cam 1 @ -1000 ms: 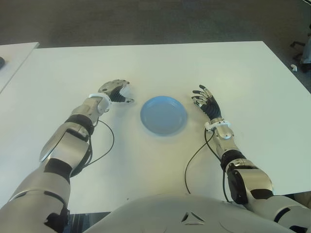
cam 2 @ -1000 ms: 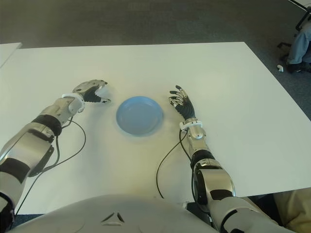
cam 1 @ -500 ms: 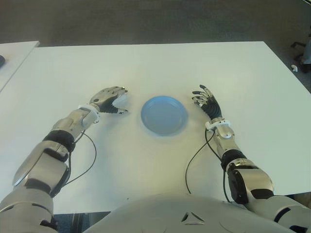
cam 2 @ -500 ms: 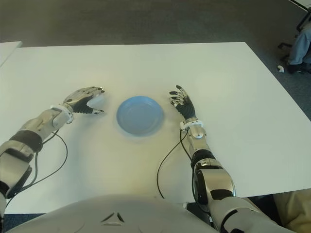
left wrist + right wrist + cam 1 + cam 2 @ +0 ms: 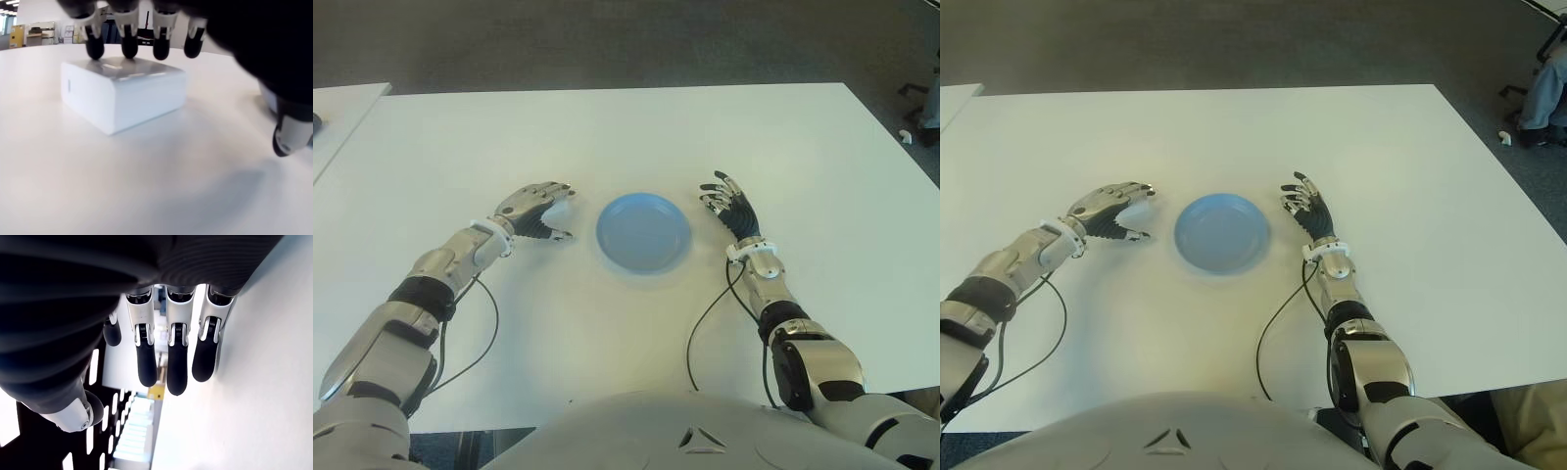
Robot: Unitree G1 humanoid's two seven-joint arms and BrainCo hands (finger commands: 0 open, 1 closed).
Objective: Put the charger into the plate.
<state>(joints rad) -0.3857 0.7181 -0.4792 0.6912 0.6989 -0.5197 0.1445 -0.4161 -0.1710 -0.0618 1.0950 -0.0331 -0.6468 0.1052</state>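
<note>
The charger [image 5: 122, 93] is a white block standing on the white table [image 5: 607, 127], just left of the blue plate [image 5: 643, 232]. My left hand [image 5: 564, 211] arches over it and hides most of it in the eye views. In the left wrist view the fingertips [image 5: 129, 49] hover at or just touch the charger's top edge, while the thumb [image 5: 288, 137] stays well off to its side, so nothing is gripped. The plate has nothing in it. My right hand [image 5: 724, 201] shows just right of the plate with its fingers spread and holding nothing.
Black cables trail on the table beside my left forearm [image 5: 489, 323] and my right forearm [image 5: 700, 333]. A second white table [image 5: 342, 108] stands at the far left. A person's leg [image 5: 1542, 83] and chair feet show past the far right corner.
My left hand has drifted a little toward me over the charger, its forearm swinging out to the left. The right hand and plate have not moved.
</note>
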